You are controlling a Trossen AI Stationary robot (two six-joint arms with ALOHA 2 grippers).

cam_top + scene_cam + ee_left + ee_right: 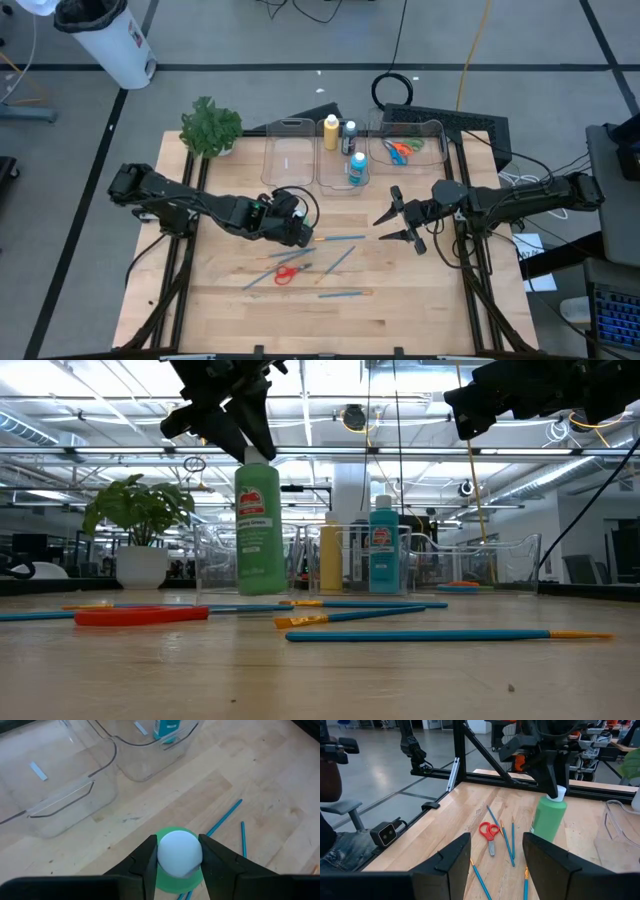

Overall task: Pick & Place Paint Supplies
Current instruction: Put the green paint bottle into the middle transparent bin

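My left gripper (179, 865) pinches the green bottle (258, 525) by its white cap, upright above the table (400, 310); I hold it still in front of the bins. Right gripper (398, 222) waits, open, empty.

Legible text: none. The green paint bottle (258, 525) is carrying a front label with a red emblem and lines of print too small to read. The blue paint bottle (383, 550) is showing a similar label, red mark above white print, likewise unreadable. The yellow paint bottle (331, 557) is showing no lettering that can be made out. No numbers or signs are showing elsewhere.
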